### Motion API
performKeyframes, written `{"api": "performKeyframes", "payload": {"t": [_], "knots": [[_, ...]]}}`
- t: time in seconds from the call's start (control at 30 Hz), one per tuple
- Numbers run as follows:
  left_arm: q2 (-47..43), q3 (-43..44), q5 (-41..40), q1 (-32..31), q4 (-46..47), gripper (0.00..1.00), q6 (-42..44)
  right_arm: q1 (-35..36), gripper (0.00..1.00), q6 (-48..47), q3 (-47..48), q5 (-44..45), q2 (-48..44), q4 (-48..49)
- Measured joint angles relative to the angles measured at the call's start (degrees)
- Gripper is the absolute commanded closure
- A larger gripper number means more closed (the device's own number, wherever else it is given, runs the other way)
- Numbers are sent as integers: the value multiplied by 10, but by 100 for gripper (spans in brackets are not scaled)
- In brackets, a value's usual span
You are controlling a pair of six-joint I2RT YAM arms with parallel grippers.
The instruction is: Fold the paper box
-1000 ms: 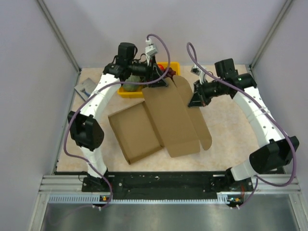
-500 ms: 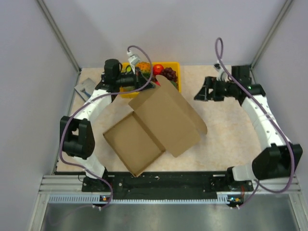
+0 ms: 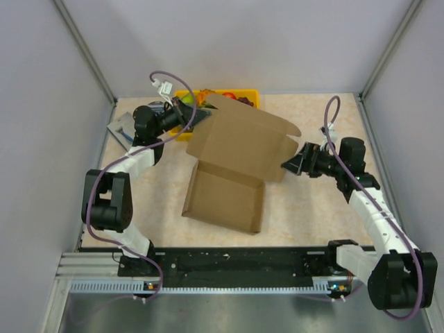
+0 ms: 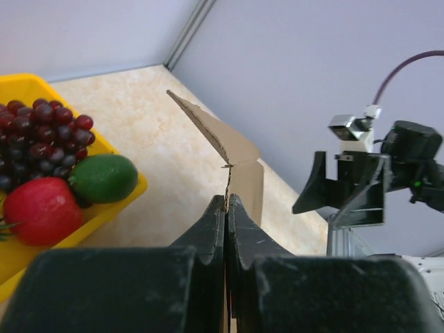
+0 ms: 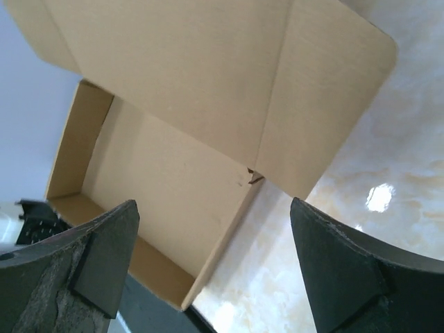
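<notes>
The paper box [image 3: 225, 198] is brown cardboard, a shallow tray lying open in the middle of the table. Its lid [image 3: 239, 142] stands up behind it, leaning over the tray. My left gripper [image 3: 195, 119] is shut on the lid's left edge; in the left wrist view the fingers [image 4: 227, 202] pinch the thin cardboard flap [image 4: 239, 149]. My right gripper [image 3: 290, 165] hangs open just right of the lid's rounded side flap, touching nothing. In the right wrist view, the tray [image 5: 159, 180] and lid [image 5: 194, 69] lie beyond the spread right gripper [image 5: 214, 202].
A yellow tray [image 3: 248, 93] of fruit stands at the back behind the lid, its rim [image 4: 128, 198] close to my left fingers. A small blue-grey packet [image 3: 119, 129] lies at the far left. Enclosure walls stand on the left, back and right.
The right gripper let go, opened and swung toward the near side. The left gripper shut on the lid's edge and drew back left. The box turned and its lid rose.
</notes>
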Motion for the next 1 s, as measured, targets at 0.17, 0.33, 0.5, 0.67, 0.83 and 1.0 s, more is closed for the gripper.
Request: {"api": "performKeyframes", "payload": {"t": [0.17,0.33,0.5,0.67,0.83,1.0], "knots": [[0,-9,2,1,79,100,-59,-47,14,9,-7,9,26,42],[3,-11,19,3,134,100,-93,-85,19,15,-8,-41,105,163],[20,-11,38,4,200,100,-135,-85,19,32,-9,-100,201,291],[29,-11,54,4,220,100,-149,-83,26,14,-2,-109,236,332],[29,-11,64,4,224,100,-148,-61,54,43,-1,-137,285,448],[28,-11,66,4,204,84,-125,-40,81,80,-8,-146,304,535]]}}
